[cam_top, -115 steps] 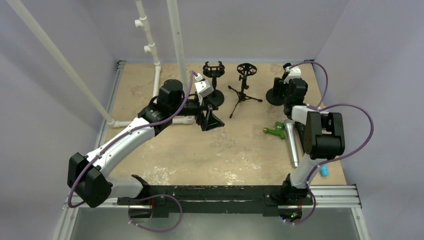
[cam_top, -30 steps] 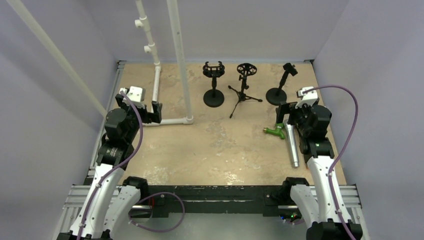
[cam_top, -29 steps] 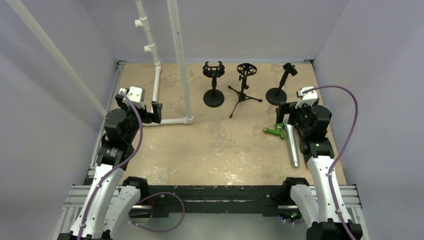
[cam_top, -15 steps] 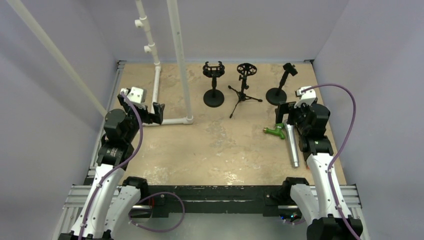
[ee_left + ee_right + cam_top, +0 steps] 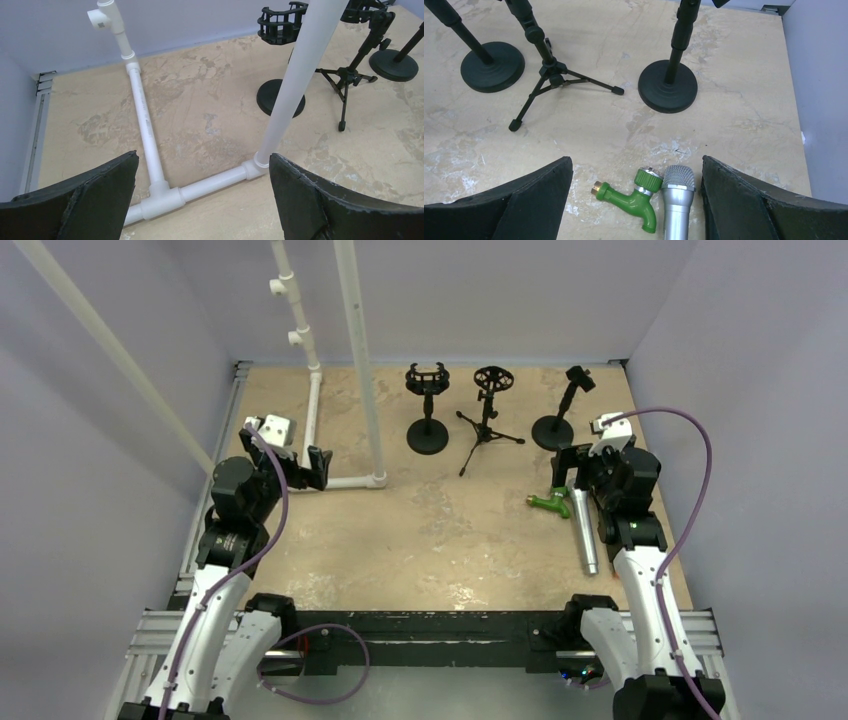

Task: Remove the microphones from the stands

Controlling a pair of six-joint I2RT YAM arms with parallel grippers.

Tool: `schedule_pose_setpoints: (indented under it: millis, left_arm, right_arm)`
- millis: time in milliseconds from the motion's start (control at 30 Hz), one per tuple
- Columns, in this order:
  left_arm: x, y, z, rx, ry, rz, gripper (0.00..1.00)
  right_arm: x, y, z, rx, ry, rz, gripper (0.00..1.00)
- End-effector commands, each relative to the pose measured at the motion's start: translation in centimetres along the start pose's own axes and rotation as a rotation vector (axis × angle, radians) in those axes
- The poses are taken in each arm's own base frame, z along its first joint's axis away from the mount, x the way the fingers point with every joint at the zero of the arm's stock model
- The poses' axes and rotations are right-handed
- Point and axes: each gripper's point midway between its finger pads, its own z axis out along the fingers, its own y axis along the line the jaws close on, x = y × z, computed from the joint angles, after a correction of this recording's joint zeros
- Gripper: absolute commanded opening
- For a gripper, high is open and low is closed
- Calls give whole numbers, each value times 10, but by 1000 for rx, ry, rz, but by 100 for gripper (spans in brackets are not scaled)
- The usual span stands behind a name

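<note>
Mic [image 5: 583, 530] lies flat on the tabletop [image 5: 440, 530] at the right, grille end just beside the green tap [image 5: 634, 196], apart from the stand [image 5: 555, 428] behind it, whose clip looks empty from above, so the job reads as done. Right tool [image 5: 636, 162] hangs over the mic, jaws wide apart, nothing in them; left tool [image 5: 203, 156] gapes empty too, above the white pipe [image 5: 145, 125]. Trouble from here? The mic is a smooth cylinder, so a low sweep of the right arm could set it rolling toward the tabletop edge or shove the tap into it. A reach forward could also tip the stand. On the left, a careless drop would clip the pipe or its upright post [image 5: 300, 85].
</note>
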Motion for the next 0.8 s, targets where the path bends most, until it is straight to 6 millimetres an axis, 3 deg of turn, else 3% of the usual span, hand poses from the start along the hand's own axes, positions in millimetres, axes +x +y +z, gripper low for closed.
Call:
schedule_pose_setpoints:
  millis: [0, 767]
  left_arm:
    - [-7, -1, 0, 9, -36, -17, 100]
    - [-1, -1, 3, 17, -21, -21, 100]
  right_arm:
    - [-5, -1, -2, -1, -10, -12, 98]
    - [-11, -6, -4, 31, -22, 8, 98]
